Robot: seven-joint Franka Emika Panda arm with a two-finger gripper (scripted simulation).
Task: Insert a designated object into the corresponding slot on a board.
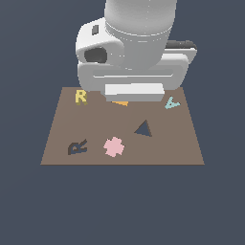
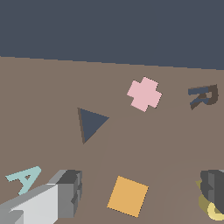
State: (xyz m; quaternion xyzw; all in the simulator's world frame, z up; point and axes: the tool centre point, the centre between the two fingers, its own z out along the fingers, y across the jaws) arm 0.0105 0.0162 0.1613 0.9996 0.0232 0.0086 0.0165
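The hand hangs low over the far part of the board, its fingers spread wide with nothing between them but the orange square lying flat below. In the exterior view the arm's white body hides most of that square; only an orange sliver shows under the hand.

The yellow letter R lies flat on the board just outside one finger; in the wrist view that dark finger covers most of it. It is not gripped.

The R-shaped slot sits tilted near the board's opposite edge, well apart from the hand and unfilled. The pink cross lies beside the slot. The triangular recess lies between the hand and the cross. The teal letter A rests just outside the other finger.
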